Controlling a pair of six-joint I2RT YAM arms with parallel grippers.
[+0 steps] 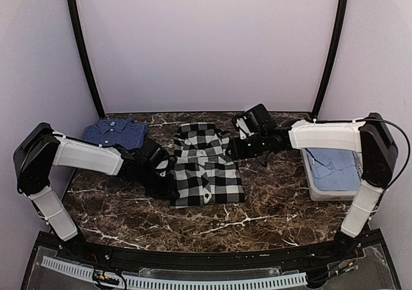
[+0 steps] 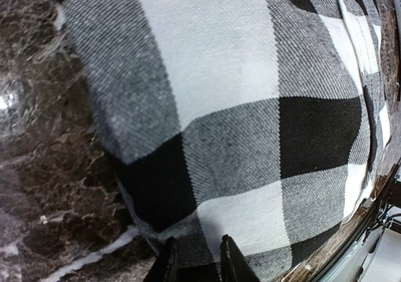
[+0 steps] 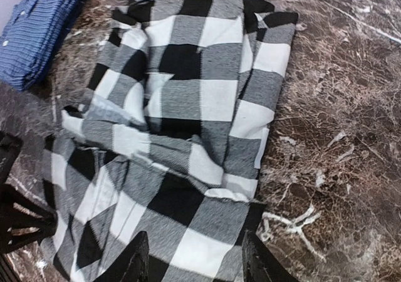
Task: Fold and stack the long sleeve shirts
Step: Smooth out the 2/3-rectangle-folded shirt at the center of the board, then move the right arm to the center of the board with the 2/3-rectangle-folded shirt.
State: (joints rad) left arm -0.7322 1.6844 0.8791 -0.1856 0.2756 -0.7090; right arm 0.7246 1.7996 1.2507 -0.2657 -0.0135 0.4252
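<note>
Left gripper low at the left side of the black-and-white checked shirt, fingers drawn nearly together with checked cloth running between the tips. By the look, about to pinch that side edge, either to carry it over toward the middle or to pin it flat during a fold. Right gripper poised over the opposite, right side of the same shirt, fingers well apart and nothing between them but the cloth lying below; probably lined up for a hold on that edge, though not yet touching as far as can be told. Checked shirt spread in the middle of the table, collar toward the far edge, tail toward the near edge, one sleeve laid across the body, so only partly folded in this judgement. Dark blue shirt near the far left corner, folded small and well apart from the checked one; likely parked there as the base of the stack, out of the working space. White basket at the right edge, light blue cloth inside. No brand, label or legible writing on shirts, basket or arms.
</note>
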